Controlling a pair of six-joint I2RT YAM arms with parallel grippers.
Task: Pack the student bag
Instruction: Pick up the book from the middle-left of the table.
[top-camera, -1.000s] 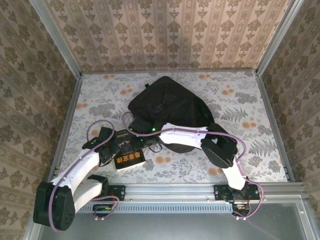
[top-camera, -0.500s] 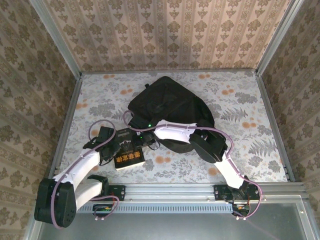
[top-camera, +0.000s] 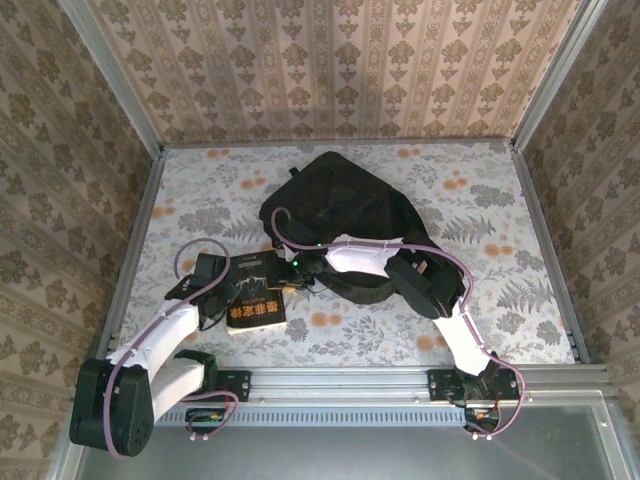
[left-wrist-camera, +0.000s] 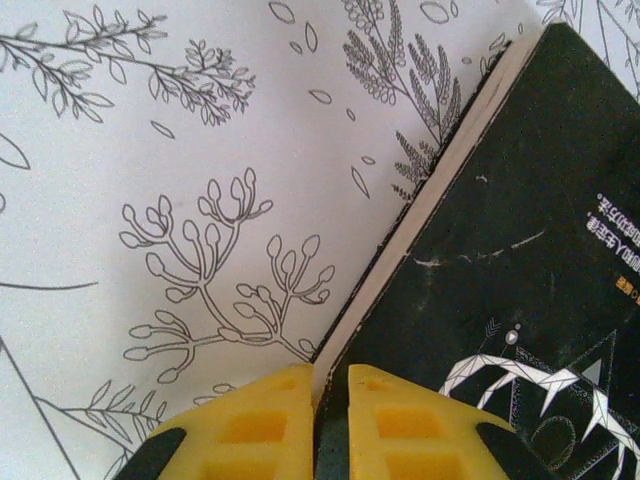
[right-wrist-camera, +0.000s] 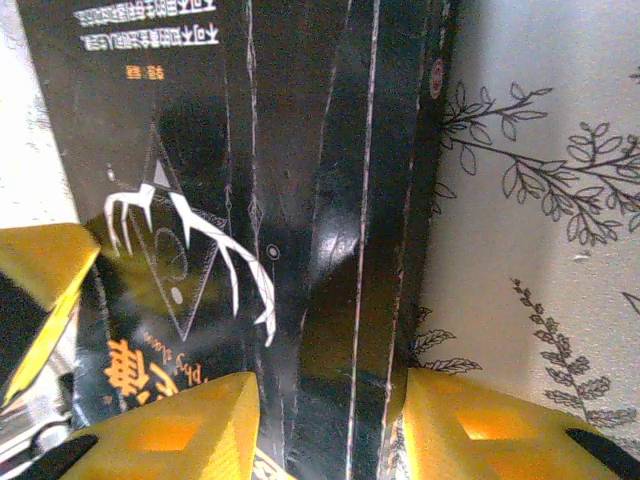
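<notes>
1. One table (top-camera: 500, 250) covered in a pale cloth with a flower and fern print carries everything.
2. One student bag (top-camera: 345, 205), a large soft black fabric backpack, lies at the table's middle toward the far side. Its rounded end points away from the arms.
3. Two white-and-black arms: the left arm (top-camera: 160, 335) reaches in from the near left corner. The right arm (top-camera: 375, 258) stretches leftward across the bag's near edge.
4. One black-covered book (top-camera: 255, 305) with orange lettering lies just beside the bag's near left edge, between the two arms' ends.
5. Two yellow-fingered claws:
   - The left gripper (left-wrist-camera: 330, 378) has its fingers drawn almost together at the book's cream page edge. Whether they nip the cover I cannot tell.
   - The right gripper (right-wrist-camera: 330, 382) is clamped across the book's glossy spine, one finger on each side.
</notes>
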